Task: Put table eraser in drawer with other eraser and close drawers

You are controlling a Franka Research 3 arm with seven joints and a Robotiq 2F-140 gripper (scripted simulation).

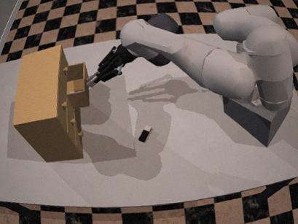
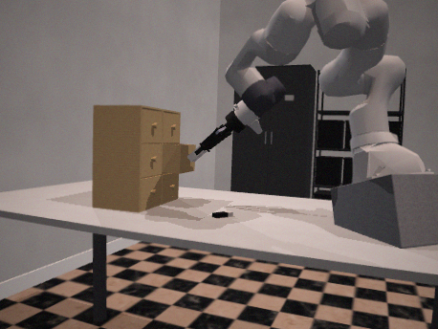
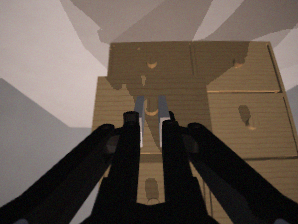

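Observation:
The wooden chest [image 1: 37, 84] [image 2: 117, 158] stands upright at the table's left side, with two columns of three drawers. The middle-row drawer [image 1: 84, 98] [image 2: 185, 155] [image 3: 112, 107] in the column farther from the exterior camera is pulled partly out and looks level. A small pale-blue thing [image 1: 76, 91] shows inside; I cannot tell what it is. My gripper [image 1: 91, 81] [image 2: 193, 157] [image 3: 151, 106] is shut on this drawer's knob, one fingertip on each side, tilted down toward the chest. The black and white eraser [image 1: 144, 135] [image 2: 221, 214] lies on the table in front of the chest, away from the gripper.
The other five drawers look pushed in, their small knobs sticking out from the front, such as a top-row knob [image 2: 154, 128]. The arm's grey base block [image 1: 249, 120] [image 2: 368, 206] stands at the table's right side. The arm reaches over the table to the chest.

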